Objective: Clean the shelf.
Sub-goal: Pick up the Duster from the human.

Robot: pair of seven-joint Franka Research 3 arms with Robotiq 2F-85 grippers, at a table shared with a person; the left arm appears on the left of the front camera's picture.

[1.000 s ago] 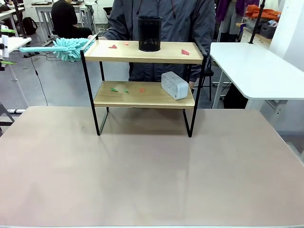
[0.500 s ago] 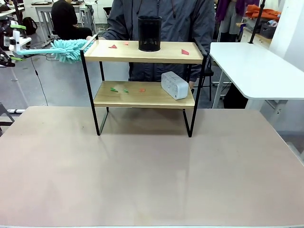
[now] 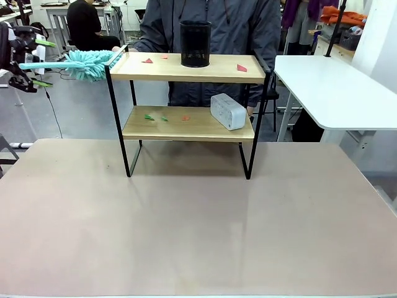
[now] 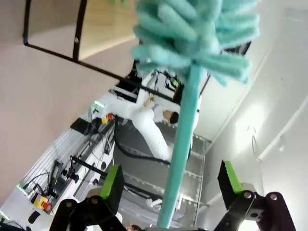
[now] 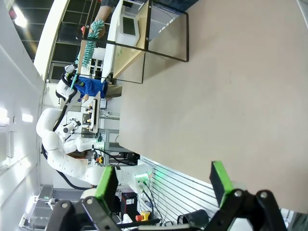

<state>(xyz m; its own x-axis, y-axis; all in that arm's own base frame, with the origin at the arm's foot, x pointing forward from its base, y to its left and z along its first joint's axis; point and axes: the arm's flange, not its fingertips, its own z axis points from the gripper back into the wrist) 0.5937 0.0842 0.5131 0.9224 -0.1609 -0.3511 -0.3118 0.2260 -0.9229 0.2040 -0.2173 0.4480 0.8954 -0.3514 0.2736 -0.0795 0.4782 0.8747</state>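
Bare table (image 3: pixel 186 236) in front of the shelf, nothing on it on my side. My right gripper (image 5: pixel 163 185) hangs over the table, well short of the shelf, jaws spread wide, nothing between them.

The shelf (image 3: pixel 186 127) stands on the far part of the table, middle. Lower board: grey-white box (image 3: pixel 227 111) at the right end, two green scraps (image 3: pixel 149 116) and a red scrap (image 3: pixel 185 117) to its left. Top board: black mesh cup (image 3: pixel 195 43) in the middle, red scraps (image 3: pixel 241 68) on both sides of it.

Left of the shelf's top board: teal duster (image 3: pixel 87 62), fluffy head at the shelf's top left corner, handle running away from the shelf. My left gripper (image 3: pixel 42 62) sits around that handle, jaws wide apart, gaps on both sides, not gripping.

Behind the shelf: a person (image 3: pixel 211 25) in a grey jacket, close against it.
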